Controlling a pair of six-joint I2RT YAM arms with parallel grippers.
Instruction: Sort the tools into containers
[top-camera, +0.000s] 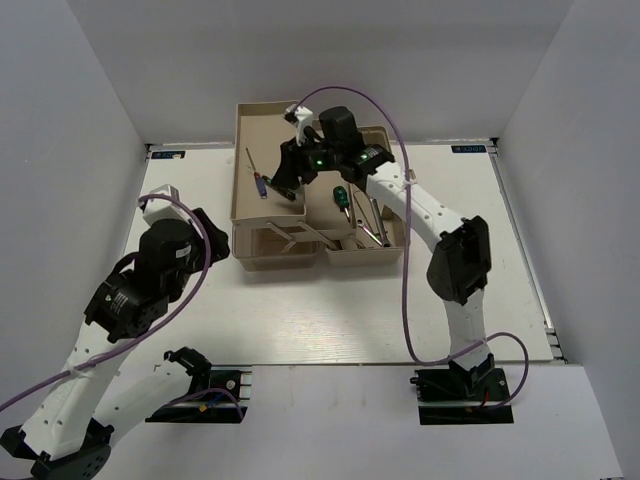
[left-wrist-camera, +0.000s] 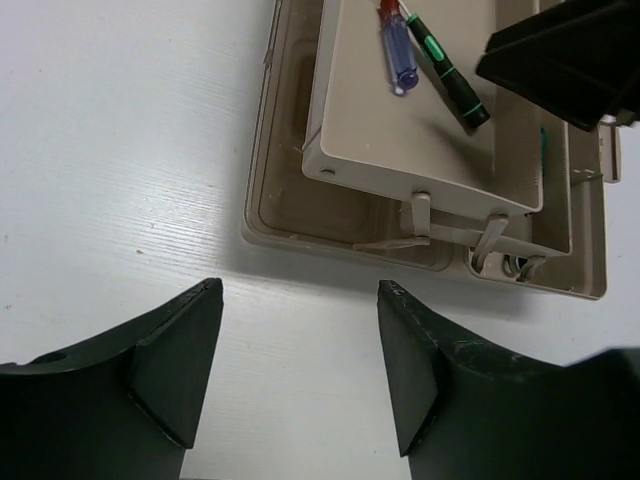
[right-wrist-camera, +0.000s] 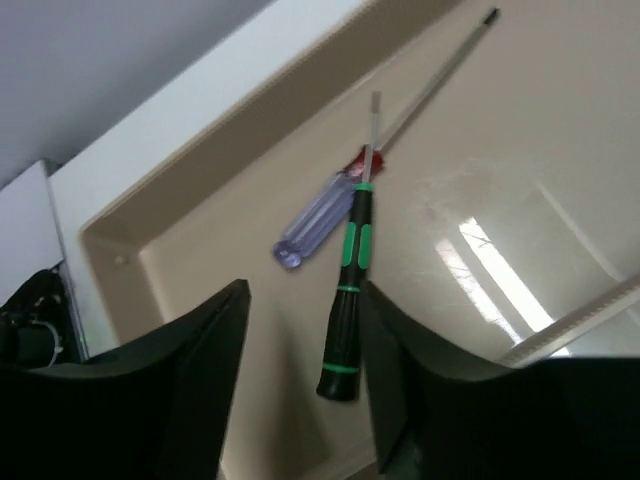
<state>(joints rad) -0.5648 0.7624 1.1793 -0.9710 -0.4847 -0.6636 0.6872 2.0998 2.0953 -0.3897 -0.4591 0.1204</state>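
While the left pincer (left-wrist-camera: 298, 292) hangs released over bare white table (left-wrist-camera: 120, 130), nothing between its fingers, the beige toolbox base (left-wrist-camera: 290, 215) lies just ahead of it. Raised above that base, the left tray (top-camera: 255, 125) carries two thin tools lying side by side and touching near their shafts: a blue-handled screwdriver (right-wrist-camera: 312, 228) and a black-and-green screwdriver (right-wrist-camera: 350, 290). Over them hovers the right pincer (right-wrist-camera: 303, 300), fingers spread, gripping nothing. Farther right, the second tray (top-camera: 395, 255) holds a stubby green-handled screwdriver (top-camera: 341, 197) beside some silver tools (top-camera: 372, 228), too small to tell apart.
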